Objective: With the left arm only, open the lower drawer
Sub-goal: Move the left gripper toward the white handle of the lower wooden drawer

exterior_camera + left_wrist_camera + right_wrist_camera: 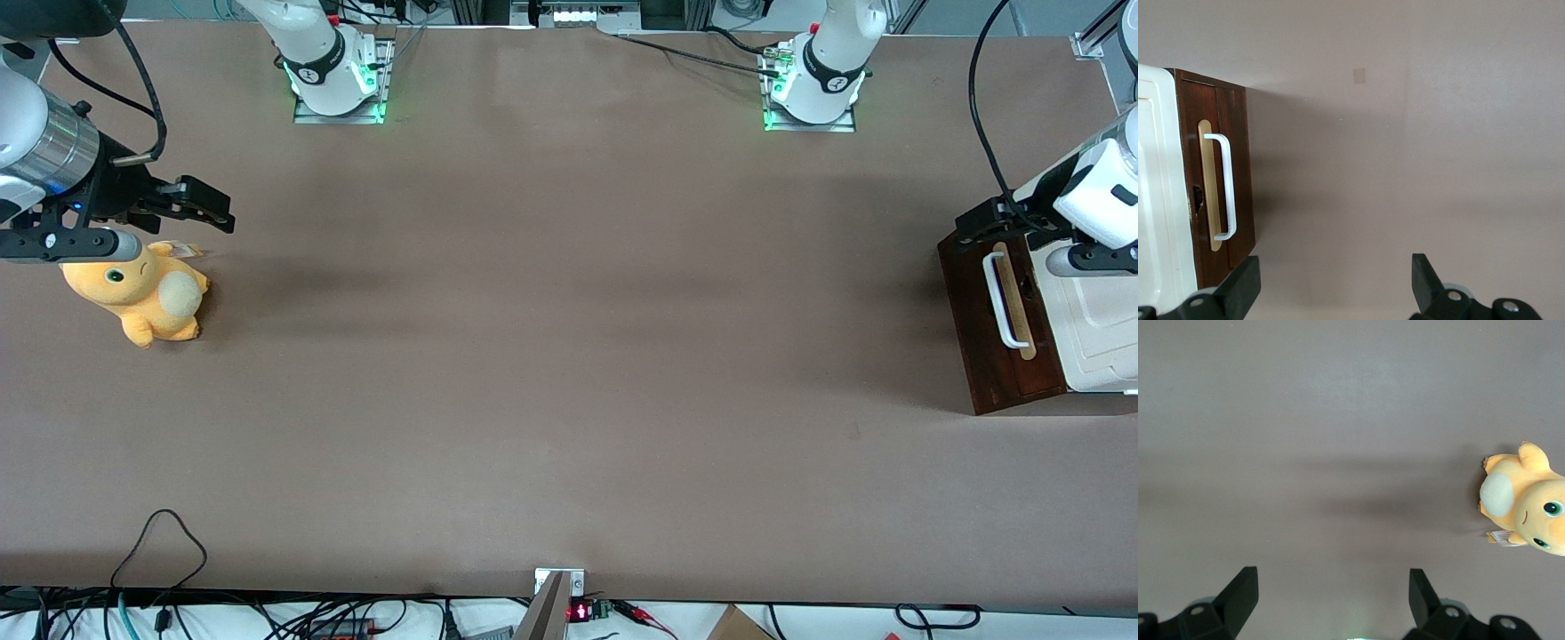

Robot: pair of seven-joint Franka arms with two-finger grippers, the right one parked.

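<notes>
Black cables (160, 569) loop over the table edge nearest the front camera. Toward the parked arm's end, a soft, fuzzy orange plush toy (142, 289) lies on the matte brown table (569, 356). At the working arm's end stands the lower drawer (1000, 320): a dark, glossy wooden front with a smooth white bar handle (1228, 187) on a pale rounded strip, shut flush beneath a cream-white panel (1155, 193). Above its upper edge hovers the left arm's gripper (1335, 283), black fingers (1245, 283) spread wide apart, touching nothing.

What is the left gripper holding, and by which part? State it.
Nothing. The left gripper hangs open above the table, beside the lower drawer, its white handle untouched.
</notes>
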